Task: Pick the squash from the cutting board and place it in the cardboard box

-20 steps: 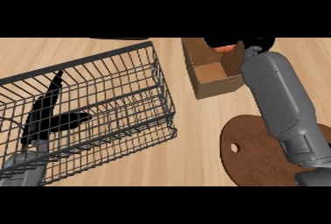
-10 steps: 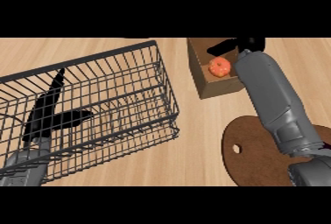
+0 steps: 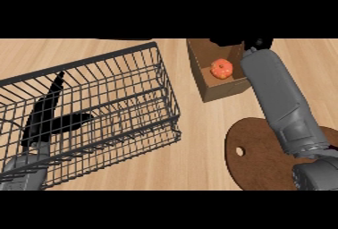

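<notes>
Here, one squash (image 3: 221,68) in one cardboard box (image 3: 221,92), one wire basket (image 3: 86,62) left, free tabletop (image 3: 198,129) between — your left hand (image 3: 41,125) relaxed, right hand (image 3: 259,43), state you cannot tell.

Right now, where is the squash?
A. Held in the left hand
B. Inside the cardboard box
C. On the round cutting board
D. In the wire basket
B: the orange squash lies on the floor of the open cardboard box, well apart from the cutting board at the lower right.
</notes>
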Tool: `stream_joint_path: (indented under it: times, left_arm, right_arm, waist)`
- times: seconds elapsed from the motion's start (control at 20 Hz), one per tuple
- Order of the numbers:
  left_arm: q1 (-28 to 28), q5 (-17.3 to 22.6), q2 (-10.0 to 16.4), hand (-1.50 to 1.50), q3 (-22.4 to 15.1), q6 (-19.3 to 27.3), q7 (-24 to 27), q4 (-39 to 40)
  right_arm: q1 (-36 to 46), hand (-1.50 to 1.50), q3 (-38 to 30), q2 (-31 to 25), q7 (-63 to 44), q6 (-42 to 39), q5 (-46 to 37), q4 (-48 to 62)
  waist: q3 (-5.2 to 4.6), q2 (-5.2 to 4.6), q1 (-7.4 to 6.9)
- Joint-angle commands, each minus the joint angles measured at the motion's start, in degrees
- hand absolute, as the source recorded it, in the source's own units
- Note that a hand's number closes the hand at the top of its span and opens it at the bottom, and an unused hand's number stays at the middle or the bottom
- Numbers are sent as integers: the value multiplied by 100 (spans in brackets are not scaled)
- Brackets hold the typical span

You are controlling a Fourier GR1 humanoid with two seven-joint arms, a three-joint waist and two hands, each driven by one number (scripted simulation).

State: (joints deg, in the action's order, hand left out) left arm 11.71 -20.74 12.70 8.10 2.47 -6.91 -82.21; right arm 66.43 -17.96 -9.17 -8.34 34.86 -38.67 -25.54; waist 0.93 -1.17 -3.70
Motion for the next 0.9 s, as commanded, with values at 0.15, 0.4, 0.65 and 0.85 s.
stream_joint_path:
  times: [0.15, 0.4, 0.65, 0.85]
  left_arm:
    - [-226, 216, 386, 0, 521, -156, -126, 22]
    - [-485, 194, 419, 0, 613, -241, -1, 78]
    - [-714, 157, 366, 0, 818, -138, 392, 285]
    - [-783, 242, 348, 0, 880, -327, 96, -61]
  right_arm:
    - [-313, -150, -714, -67, 1252, 308, 893, -292]
    - [-722, -150, -959, -478, 1542, -319, 1380, -741]
    - [-1292, -150, -852, -858, 1098, -874, 1483, -1466]
    - [-2126, -150, -850, -1034, 1071, -1303, 1653, -2050]
  waist:
    - [-83, 45, 132]
    - [-89, 117, 328]
    - [-100, 172, 497]
    - [-97, 185, 502]
